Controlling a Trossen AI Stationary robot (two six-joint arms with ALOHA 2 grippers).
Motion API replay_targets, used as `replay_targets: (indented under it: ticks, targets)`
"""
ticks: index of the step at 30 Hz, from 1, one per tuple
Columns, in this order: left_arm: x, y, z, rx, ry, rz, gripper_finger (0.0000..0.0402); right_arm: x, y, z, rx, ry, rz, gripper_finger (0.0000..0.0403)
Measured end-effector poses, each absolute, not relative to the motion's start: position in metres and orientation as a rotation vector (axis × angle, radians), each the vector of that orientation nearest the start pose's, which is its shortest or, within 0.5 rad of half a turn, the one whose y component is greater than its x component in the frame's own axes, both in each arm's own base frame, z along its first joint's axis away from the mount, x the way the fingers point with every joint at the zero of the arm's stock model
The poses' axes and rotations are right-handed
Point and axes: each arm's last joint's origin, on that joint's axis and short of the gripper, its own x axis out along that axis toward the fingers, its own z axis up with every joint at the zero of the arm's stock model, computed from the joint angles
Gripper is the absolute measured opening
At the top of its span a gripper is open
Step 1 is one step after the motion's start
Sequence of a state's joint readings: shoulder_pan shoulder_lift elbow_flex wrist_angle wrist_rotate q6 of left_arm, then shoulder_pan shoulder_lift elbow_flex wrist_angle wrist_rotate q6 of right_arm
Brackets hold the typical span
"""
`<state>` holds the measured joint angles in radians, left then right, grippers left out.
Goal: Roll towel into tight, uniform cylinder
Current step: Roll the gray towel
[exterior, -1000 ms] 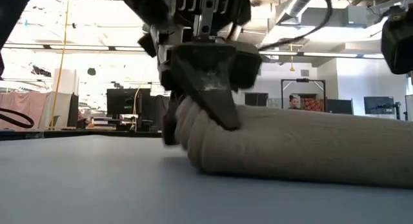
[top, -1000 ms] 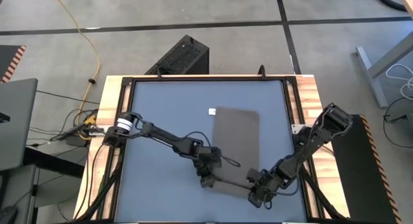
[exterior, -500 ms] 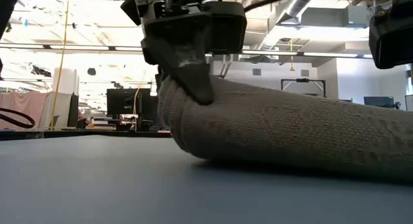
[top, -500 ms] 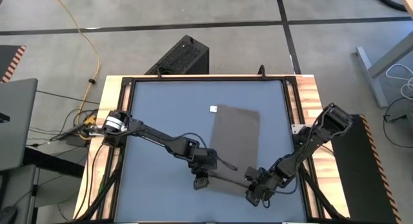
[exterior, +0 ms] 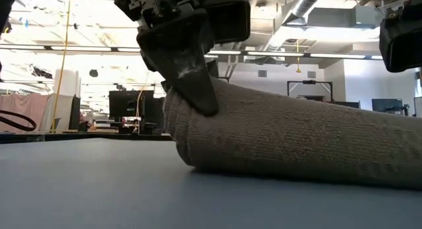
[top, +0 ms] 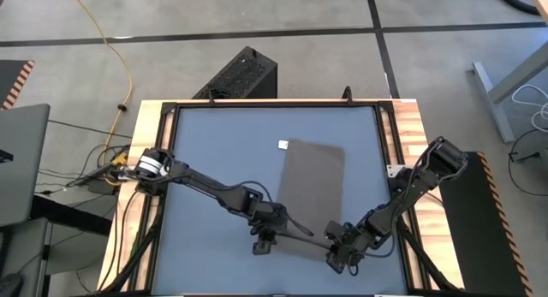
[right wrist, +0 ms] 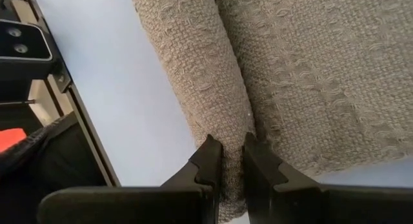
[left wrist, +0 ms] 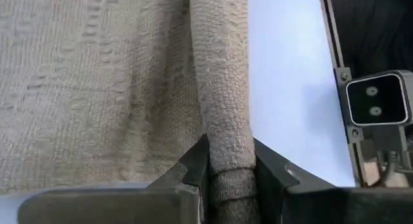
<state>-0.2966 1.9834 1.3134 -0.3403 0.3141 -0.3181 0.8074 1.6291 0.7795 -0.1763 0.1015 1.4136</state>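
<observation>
The taupe towel [top: 313,181] lies on the blue-grey tabletop [top: 214,160]. Its far part is flat, with a white tag [top: 282,146] at the far left corner. Its near part is wound into a roll [exterior: 303,140] that runs left to right. My left gripper [top: 263,239] is shut on the roll's left end. My right gripper [top: 339,252] is shut on its right end. In the low view the roll slopes down from the left gripper [exterior: 191,84] toward the right. My left gripper pinches the roll's left end [left wrist: 230,161] between its two fingers [left wrist: 193,172], one on each side of the roll. It comes slanting down from the table's left, along the roll. That end sits higher than the rest of the roll. My right gripper pinches the roll's right end [right wrist: 231,141] between its two fingers [right wrist: 208,161]. It comes slanting down from the table's right. The roll lies next to the flat cloth [right wrist: 322,69].
A black frame [top: 274,104] rims the table, with wooden strips [top: 141,160] at its left and right sides. A small camera [left wrist: 377,105] stands at the near edge. A black box [top: 244,74] sits on the floor beyond the far edge. Bare tabletop lies left of the towel.
My left gripper has risen, shifted a little toward the table's left edge and turned about its own axis, still shut on the roll. The roll's left end has come up with it and now stands higher; the right end has stayed put.
</observation>
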Motion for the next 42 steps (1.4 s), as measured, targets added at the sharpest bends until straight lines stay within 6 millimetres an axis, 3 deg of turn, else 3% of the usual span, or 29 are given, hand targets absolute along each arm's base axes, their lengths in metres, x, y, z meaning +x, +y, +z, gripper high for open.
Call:
replay_targets:
  ticks: [4,9,14,18,22,25,27,31,36,42]
  targets:
    - [0.381,-0.129,0.153,-0.295,1.113,-0.350,0.0089,0.204,0.209,0.140,0.798,1.166,-0.120,0.0063]
    - [0.370,-0.129,0.144,-0.313,1.213,-0.319,0.0152,0.201,0.210,0.139,0.792,1.227,-0.098,0.0063]
    - [0.360,-0.126,0.155,-0.215,1.241,-0.230,0.0199,0.201,0.209,0.139,0.792,1.230,-0.103,0.0063]
    - [0.361,-0.138,0.185,-0.160,1.043,-0.209,0.0209,0.201,0.208,0.139,0.793,1.221,-0.117,0.0063]
    - [0.370,-0.169,0.210,-0.094,0.699,-0.273,0.0209,0.201,0.208,0.139,0.791,1.214,-0.123,0.0063]
    - [0.381,-0.191,0.209,-0.039,0.500,-0.299,0.0204,0.202,0.208,0.139,0.789,1.207,-0.128,0.0063]
    - [0.387,-0.199,0.189,-0.041,0.487,-0.311,0.0195,0.202,0.208,0.139,0.790,1.204,-0.130,0.0063]
    - [0.399,-0.195,0.153,-0.059,0.517,-0.241,0.0166,0.202,0.207,0.139,0.796,1.201,-0.137,0.0063]
    - [0.402,-0.185,0.138,-0.050,0.576,-0.129,0.0121,0.203,0.207,0.139,0.800,1.200,-0.139,0.0063]
    - [0.402,-0.182,0.137,-0.060,0.607,-0.157,0.0078,0.203,0.207,0.139,0.786,1.189,-0.134,0.0072]
